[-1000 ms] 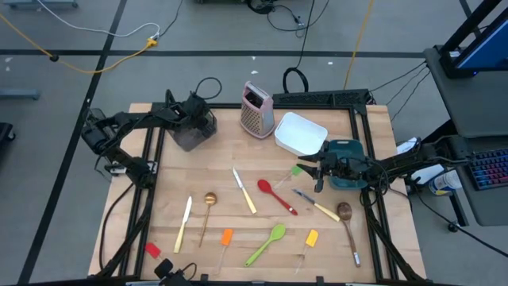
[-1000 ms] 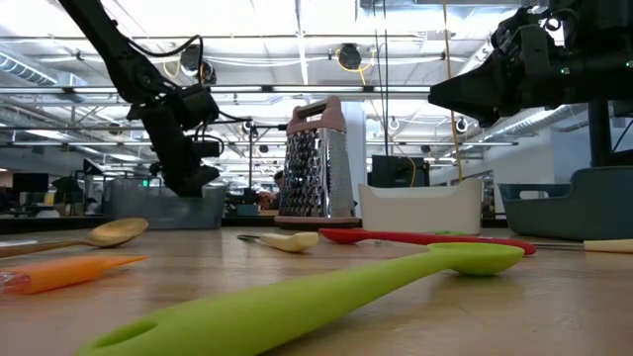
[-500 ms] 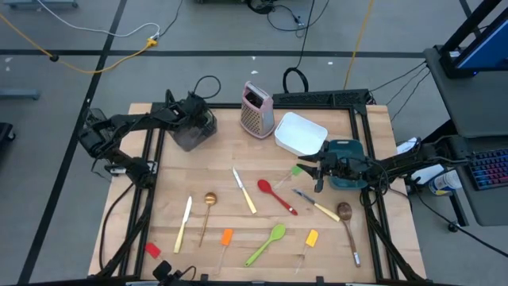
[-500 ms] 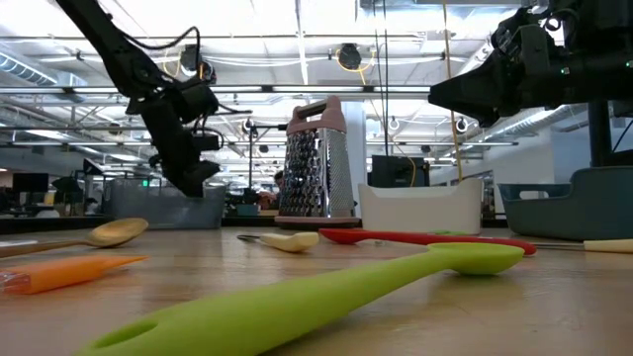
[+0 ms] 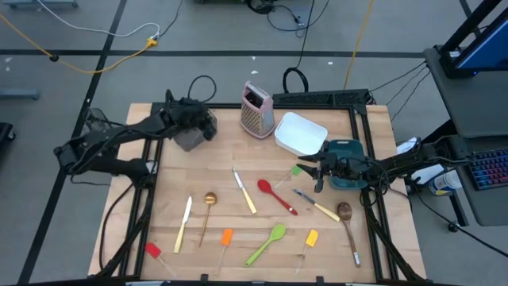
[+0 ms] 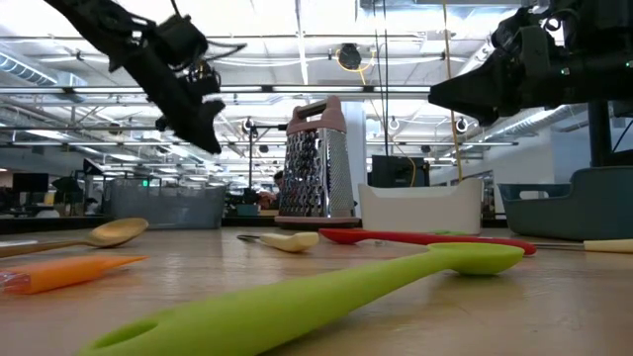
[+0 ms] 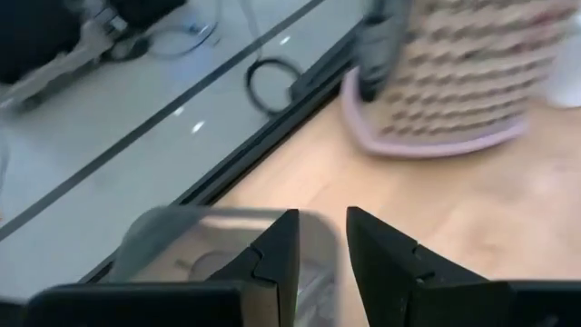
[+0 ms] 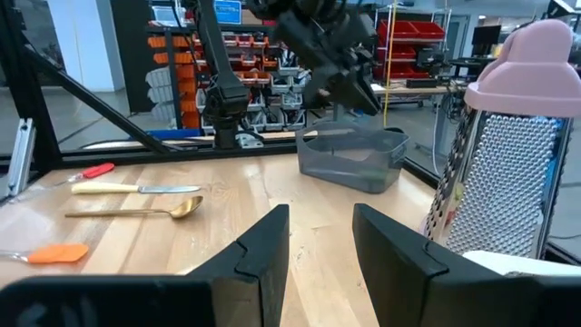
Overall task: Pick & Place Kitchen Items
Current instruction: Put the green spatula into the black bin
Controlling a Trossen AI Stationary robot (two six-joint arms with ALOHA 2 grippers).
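Observation:
Several slim utensils lie flat on the wooden table: a cream-handled knife (image 5: pixel 244 191), a red spoon (image 5: pixel 276 196), a gold spoon (image 5: pixel 208 210), a green spoon (image 5: pixel 267 242), orange (image 5: pixel 226 237), yellow (image 5: pixel 311 238) and red (image 5: pixel 152 249) spatulas, and a wooden spoon (image 5: pixel 348 222). My left gripper (image 5: pixel 204 123) hangs a little open and empty above the grey container (image 5: pixel 186 140). It also shows in the low view (image 6: pixel 201 131). My right gripper (image 5: pixel 306 171) is a little open and empty, raised by a green mini spatula (image 5: pixel 296 169).
The metal grater with pink trim (image 5: pixel 257 110) stands at the far middle. A white container (image 5: pixel 302 133) and a teal one (image 5: pixel 346 151) stand at the far right. A second cream-handled knife (image 5: pixel 184 224) lies near the left, and another (image 5: pixel 316 205) by the wooden spoon.
My left gripper has risen from the grey container's level to well above it, while its arm has swung out toward the table's left edge. My right arm has kept still. No utensil has moved.

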